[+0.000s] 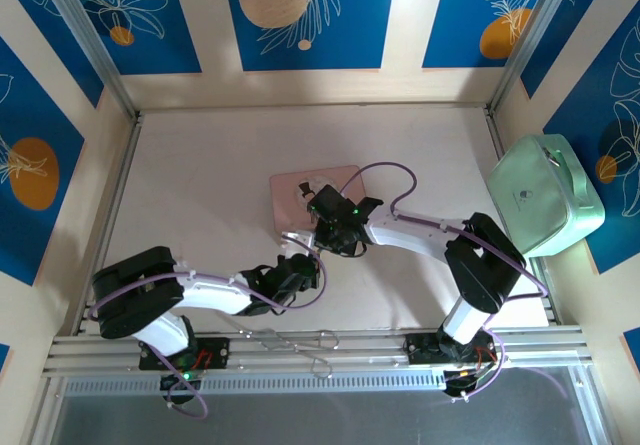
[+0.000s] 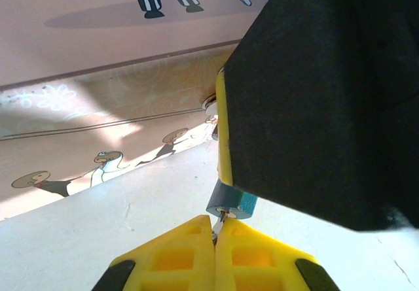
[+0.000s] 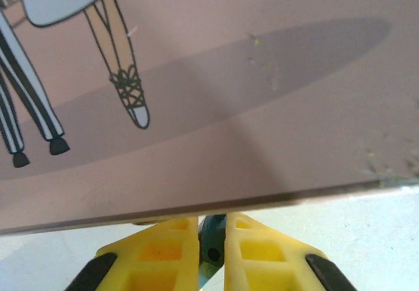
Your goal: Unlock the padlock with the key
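Teal padlock clamped between the yellow fingers of the right claw, squeezed from both sides and sitting just behind the fingertips in the right wrist view. Directly ahead of that claw, very close: pink box with cartoon legs and shoes printed on its lid, near edge running across just past the fingertips.

Left claw closed tight, fingers pressed together on a thin silvery key, with only a short bit of metal showing beyond the tips. Straight ahead of the left claw, key tip meeting the round grey underside of the padlock; how deep it sits, impossible to tell. Beyond the padlock from there, one yellow finger and the black housing of the right claw, with the side of the box to the left.

From overhead, both claws tip to tip at the near edge of the box, over the pale desk. Well off to the right of the right claw, at the desk's edge: mint-green bag.
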{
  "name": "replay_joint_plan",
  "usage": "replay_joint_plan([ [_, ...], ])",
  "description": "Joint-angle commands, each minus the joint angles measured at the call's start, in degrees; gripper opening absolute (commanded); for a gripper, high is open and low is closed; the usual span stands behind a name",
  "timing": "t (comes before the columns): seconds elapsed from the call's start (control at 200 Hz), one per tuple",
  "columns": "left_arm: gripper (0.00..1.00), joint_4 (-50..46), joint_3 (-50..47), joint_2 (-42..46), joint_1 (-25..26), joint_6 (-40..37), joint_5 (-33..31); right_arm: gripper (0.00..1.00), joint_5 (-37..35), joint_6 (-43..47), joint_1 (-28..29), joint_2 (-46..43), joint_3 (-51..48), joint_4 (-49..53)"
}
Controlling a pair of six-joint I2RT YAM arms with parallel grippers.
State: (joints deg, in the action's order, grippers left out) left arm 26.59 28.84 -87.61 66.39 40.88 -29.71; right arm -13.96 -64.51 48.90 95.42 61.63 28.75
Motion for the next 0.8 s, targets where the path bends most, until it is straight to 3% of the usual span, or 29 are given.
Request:
replay_joint_plan([
  [0.0, 0.03, -1.8, 1.7, -1.1, 0.5, -3.7, -0.9, 0.04, 0.8, -0.6, 0.9, 2.3, -0.5, 1.8],
  [0.185, 0.38, -1.7, 1.0, -0.1, 0.5, -3.0, -0.9, 0.00, 0.5, -0.2, 1.0, 2.4, -1.7, 0.5],
  [0.325, 0.49, -3.7, -1.2, 4.6, 0.5, -0.2, -2.2, 0.00, -0.2, 2.1, 1.3, 1.2, -4.9, -4.1],
  [0.61, 0.49, -17.7, -2.6, 16.8, -0.5, 10.4, -3.6, 0.00, -0.1, 7.8, 1.1, -2.4, -11.0, -14.6],
  [0.795, 0.49, -20.4, -3.8, 22.6, -4.4, 19.1, 4.2, 0.00, 4.0, 10.1, 0.0, -4.3, -12.7, -16.6],
])
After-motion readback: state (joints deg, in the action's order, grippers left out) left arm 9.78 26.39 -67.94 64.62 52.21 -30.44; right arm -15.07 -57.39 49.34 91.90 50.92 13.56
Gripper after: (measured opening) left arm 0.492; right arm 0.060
